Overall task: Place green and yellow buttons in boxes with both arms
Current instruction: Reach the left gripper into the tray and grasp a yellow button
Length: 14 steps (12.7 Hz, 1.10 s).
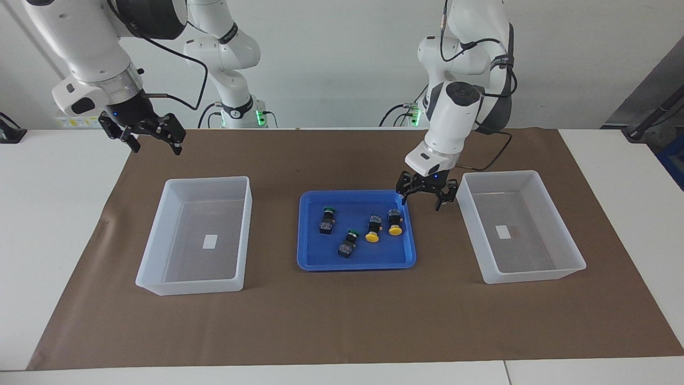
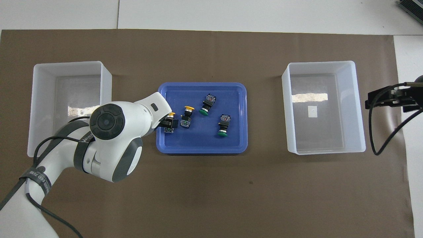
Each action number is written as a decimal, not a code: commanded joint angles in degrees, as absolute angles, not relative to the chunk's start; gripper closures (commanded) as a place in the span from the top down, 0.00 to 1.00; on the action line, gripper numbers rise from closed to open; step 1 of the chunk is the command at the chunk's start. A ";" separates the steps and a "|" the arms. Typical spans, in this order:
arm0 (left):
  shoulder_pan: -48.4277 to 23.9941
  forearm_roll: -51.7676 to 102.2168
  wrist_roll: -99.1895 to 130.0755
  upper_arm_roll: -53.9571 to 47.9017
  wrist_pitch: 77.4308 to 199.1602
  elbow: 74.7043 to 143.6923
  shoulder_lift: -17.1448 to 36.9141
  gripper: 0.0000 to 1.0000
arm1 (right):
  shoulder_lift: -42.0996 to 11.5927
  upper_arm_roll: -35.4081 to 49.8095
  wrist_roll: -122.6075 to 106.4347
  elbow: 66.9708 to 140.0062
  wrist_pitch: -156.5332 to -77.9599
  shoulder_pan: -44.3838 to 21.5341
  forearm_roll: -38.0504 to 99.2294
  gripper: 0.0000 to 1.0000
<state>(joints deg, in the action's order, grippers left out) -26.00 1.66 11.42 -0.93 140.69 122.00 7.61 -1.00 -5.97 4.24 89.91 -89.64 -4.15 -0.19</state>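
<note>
tabletop [image 1: 53, 214]: white, wide, seamed along the edge farthest from the robots
mat [image 1: 342, 315]: brown sheet over most of the tabletop, white margins bare at both ends
tray [image 1: 315, 262]: shallow, blue, at the mat's middle
boxes: 2 translucent white bins on the mat, 1 [image 1: 155, 251] toward the right arm's end, 1 [image 1: 566, 251] toward the left arm's end, tray between them

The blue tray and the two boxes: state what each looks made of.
Blue tray: likely moulded plastic, smooth with a slight sheen, with rounded corners and a raised rim.
Boxes: likely translucent white plastic; the brown mat shows dimly through their walls, and the floors reflect light.
</note>
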 commanded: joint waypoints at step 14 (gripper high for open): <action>-31.73 0.62 22.06 0.09 149.33 126.83 12.13 0.90 | 2.99 -5.80 3.25 96.42 -91.32 -4.31 -0.35 1.00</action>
<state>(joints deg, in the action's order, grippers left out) -30.81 1.56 20.55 -0.82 147.84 125.68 12.11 1.15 -5.85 4.24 94.18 -90.06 -4.20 -0.19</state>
